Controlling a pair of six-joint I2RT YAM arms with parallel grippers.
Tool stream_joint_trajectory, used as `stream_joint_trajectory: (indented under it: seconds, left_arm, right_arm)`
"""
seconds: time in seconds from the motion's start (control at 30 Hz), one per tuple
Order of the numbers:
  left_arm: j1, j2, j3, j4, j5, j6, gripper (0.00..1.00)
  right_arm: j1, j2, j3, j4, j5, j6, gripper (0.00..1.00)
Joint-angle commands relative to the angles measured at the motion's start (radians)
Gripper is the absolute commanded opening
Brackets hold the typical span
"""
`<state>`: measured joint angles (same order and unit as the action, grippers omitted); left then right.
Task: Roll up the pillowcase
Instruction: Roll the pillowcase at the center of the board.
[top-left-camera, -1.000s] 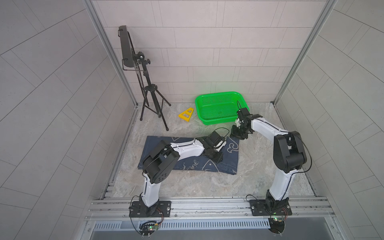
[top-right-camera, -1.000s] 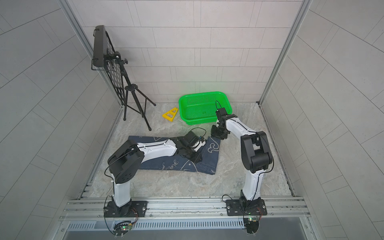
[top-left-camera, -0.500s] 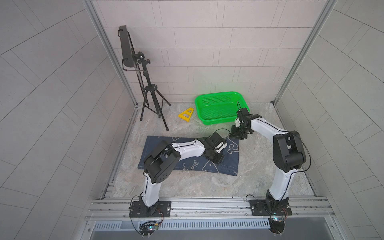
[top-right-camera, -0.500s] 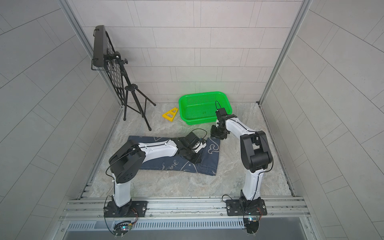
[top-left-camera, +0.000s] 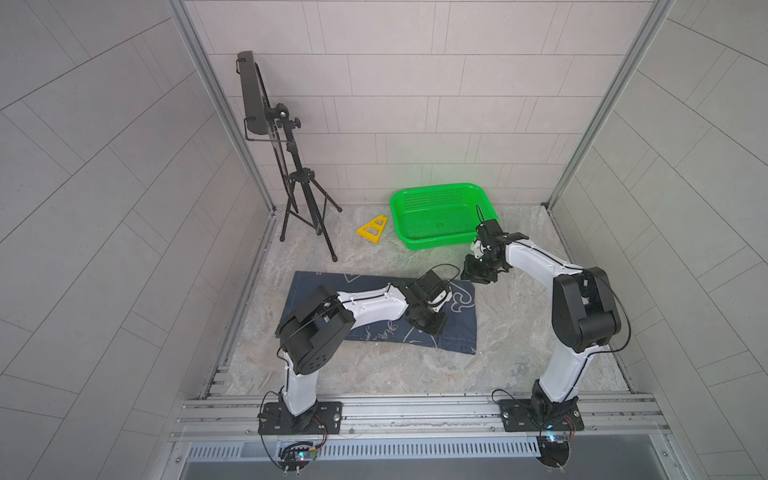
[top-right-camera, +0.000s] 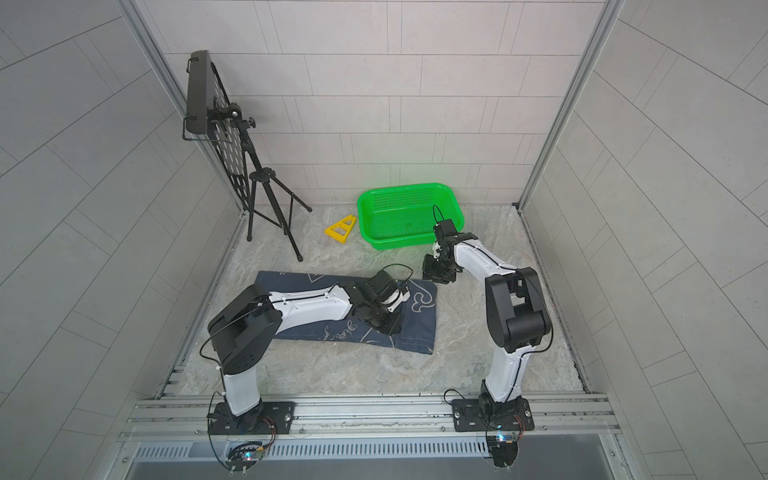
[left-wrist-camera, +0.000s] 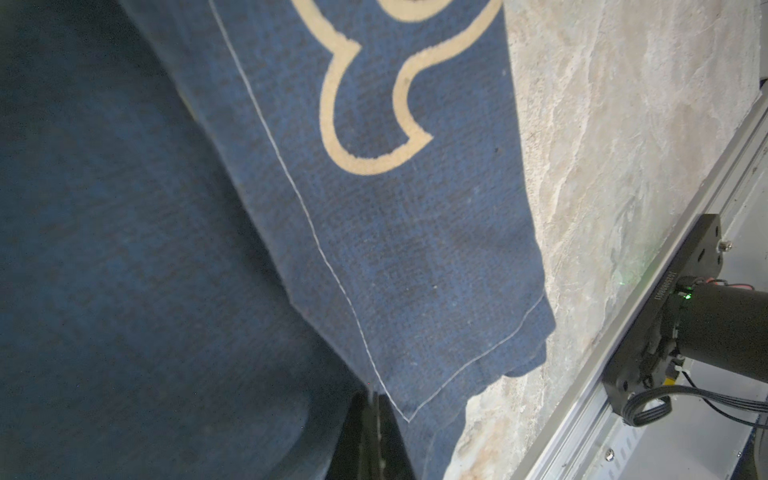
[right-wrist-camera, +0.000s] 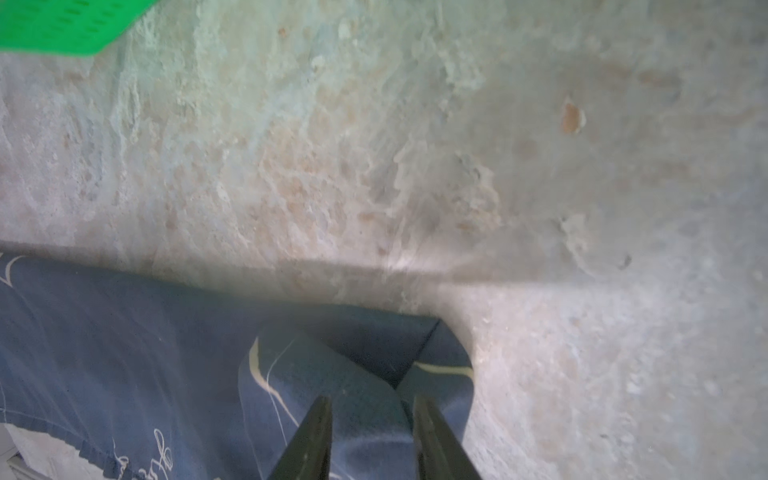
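The navy pillowcase (top-left-camera: 459, 330) with white line drawings lies flat on the stone-patterned table, long side left to right, in both top views (top-right-camera: 415, 328). My left gripper (top-left-camera: 428, 328) is down on its near right part. In the left wrist view the black fingers (left-wrist-camera: 373, 415) are pressed together on a raised crease of cloth (left-wrist-camera: 415, 249) by the white seam. My right gripper (top-left-camera: 476, 277) is at the far right corner. In the right wrist view it (right-wrist-camera: 372, 415) stands open, its fingers either side of a raised fold of that corner (right-wrist-camera: 357, 386).
A green mesh basket (top-left-camera: 436, 244) sits just behind the right gripper, also at the edge of the right wrist view (right-wrist-camera: 62, 25). A yellow triangle (top-left-camera: 372, 229) lies left of it. A black tripod stand (top-left-camera: 299, 195) stands at the back left. The right arm's base (left-wrist-camera: 665, 332) is by the front rail.
My left gripper has shut on the cloth at the near right part. The right gripper's fingers have narrowed slightly at the far corner. Both arms stay almost in place.
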<state>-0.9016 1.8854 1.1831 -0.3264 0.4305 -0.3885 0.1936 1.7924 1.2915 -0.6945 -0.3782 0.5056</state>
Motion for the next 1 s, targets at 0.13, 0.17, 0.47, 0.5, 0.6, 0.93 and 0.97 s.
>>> stream_joint_trajectory:
  seconds: [0.13,0.17,0.47,0.5,0.6,0.93,0.97]
  left_arm:
    - [0.015,0.029,0.021,-0.014,-0.035,0.024,0.07]
    - [0.017,0.032,0.024,-0.019,-0.041,0.027,0.08]
    - [0.019,0.043,0.020,-0.023,-0.051,0.040,0.08]
    - [0.019,0.045,0.019,-0.022,-0.052,0.039,0.09]
    - [0.020,0.056,0.020,-0.014,-0.048,0.036,0.10]
    - [0.021,0.073,0.026,-0.019,-0.054,0.042,0.11]
    - [0.021,0.072,0.024,-0.020,-0.055,0.043,0.11]
  right_arm:
    - [0.024,-0.020,-0.046,0.043,-0.049,0.046,0.32]
    - [0.027,-0.006,-0.042,0.058,-0.054,0.055,0.31]
    - [0.011,0.084,-0.008,0.075,0.079,0.040,0.25]
    - [0.007,0.079,-0.018,0.073,0.099,0.032,0.25]
    - [-0.005,0.081,-0.040,0.077,0.121,0.009,0.25]
    - [-0.028,-0.049,-0.031,-0.003,0.132,-0.037,0.25]
    - [-0.020,-0.079,-0.045,-0.014,0.108,-0.029,0.25]
